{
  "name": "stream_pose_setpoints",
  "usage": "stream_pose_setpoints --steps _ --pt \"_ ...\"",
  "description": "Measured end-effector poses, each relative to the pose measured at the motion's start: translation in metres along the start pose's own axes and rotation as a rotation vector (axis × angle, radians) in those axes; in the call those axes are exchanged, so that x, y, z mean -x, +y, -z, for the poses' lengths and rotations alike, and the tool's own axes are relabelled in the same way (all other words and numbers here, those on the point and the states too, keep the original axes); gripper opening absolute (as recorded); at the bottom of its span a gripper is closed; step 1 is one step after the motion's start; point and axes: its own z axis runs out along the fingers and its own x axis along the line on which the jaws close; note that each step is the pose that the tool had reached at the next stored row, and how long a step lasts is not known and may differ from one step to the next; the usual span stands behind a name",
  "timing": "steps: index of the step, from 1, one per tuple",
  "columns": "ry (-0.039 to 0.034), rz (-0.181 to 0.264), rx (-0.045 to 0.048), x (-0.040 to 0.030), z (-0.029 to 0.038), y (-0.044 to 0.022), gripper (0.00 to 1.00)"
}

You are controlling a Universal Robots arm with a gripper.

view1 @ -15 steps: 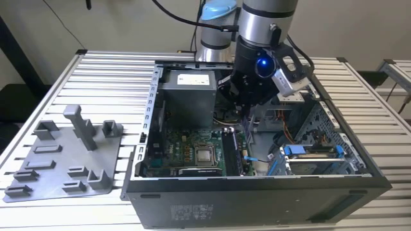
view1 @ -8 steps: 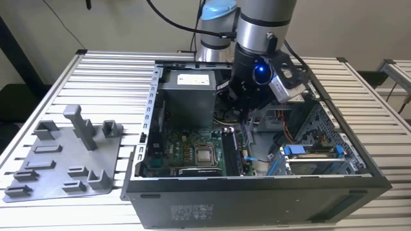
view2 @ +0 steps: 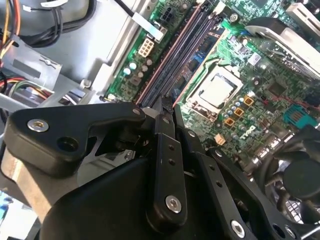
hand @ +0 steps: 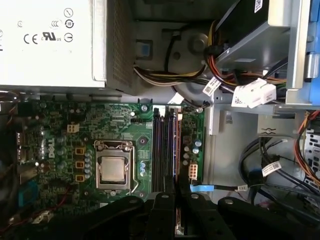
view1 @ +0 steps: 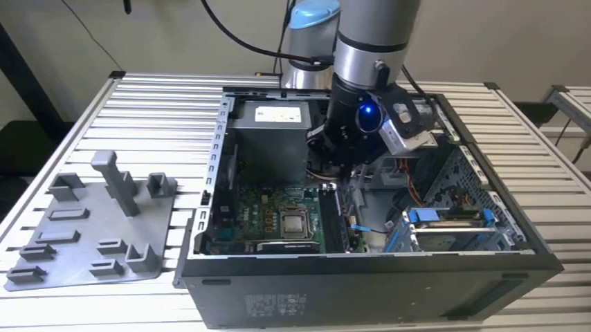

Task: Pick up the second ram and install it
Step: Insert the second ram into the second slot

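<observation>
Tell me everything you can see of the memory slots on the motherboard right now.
The memory slots are long, narrow, dark parallel channels, plastic by the look, lying flat on the green motherboard beside the silver processor socket. The gripper hangs over one end. Whether any holds a stick, I cannot tell.

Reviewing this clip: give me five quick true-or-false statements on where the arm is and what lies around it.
1. The claw hangs over the memory slots of the green board. True.
2. The arm is above the grey tray. False: it reaches into the open computer case; the tray lies beside the case, at the exterior view's left.
3. The square processor sits bare, without a cooler. True.
4. The computer case has its side panel on. False: it is open and the board shows.
5. The case rests on a slatted metal table. True.
</observation>
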Motion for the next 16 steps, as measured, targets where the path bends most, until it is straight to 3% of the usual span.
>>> stream_pose_setpoints --steps 6,13,16 --pt "0.0012 0.0 -0.004 -0.001 -0.0075 -0.002 0.14" --pt "0.0013 0.0 -0.0035 -0.0136 -0.0179 -0.0069 0.14" --pt "0.0013 0.0 -0.0036 -0.0156 -0.0234 -0.0083 0.14"
